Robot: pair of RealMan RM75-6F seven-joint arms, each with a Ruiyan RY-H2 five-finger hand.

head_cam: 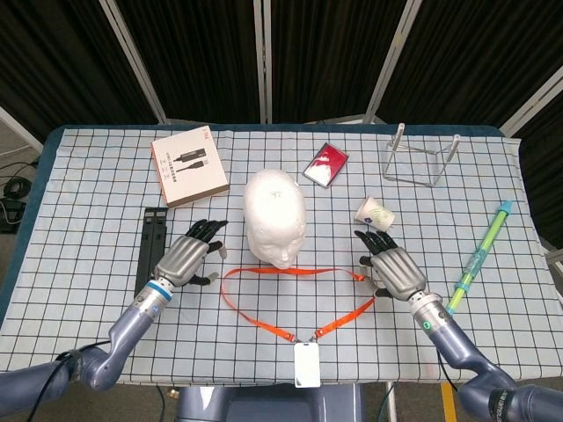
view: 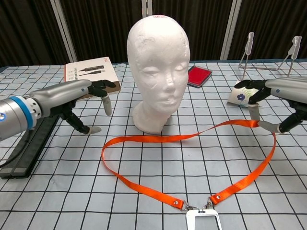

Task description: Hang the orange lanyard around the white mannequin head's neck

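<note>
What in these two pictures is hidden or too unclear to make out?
- Badge: chest view, cut off by the bottom edge.
- Print on the box: too small in both views.
- Back of the mannequin head: hidden in chest view; its face is hidden from above in head view.
- Right hand: chest view, partly cut off at the right edge.
- Green pen: outside chest view.

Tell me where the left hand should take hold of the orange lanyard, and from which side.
Probably the loop's left bend: there the orange lanyard lies flat on the table, clear of the mannequin head. The left hand hovers open just beside it, so come from above and pinch the strap with the fingers. The right hand already holds the opposite bend, lifted.
</note>
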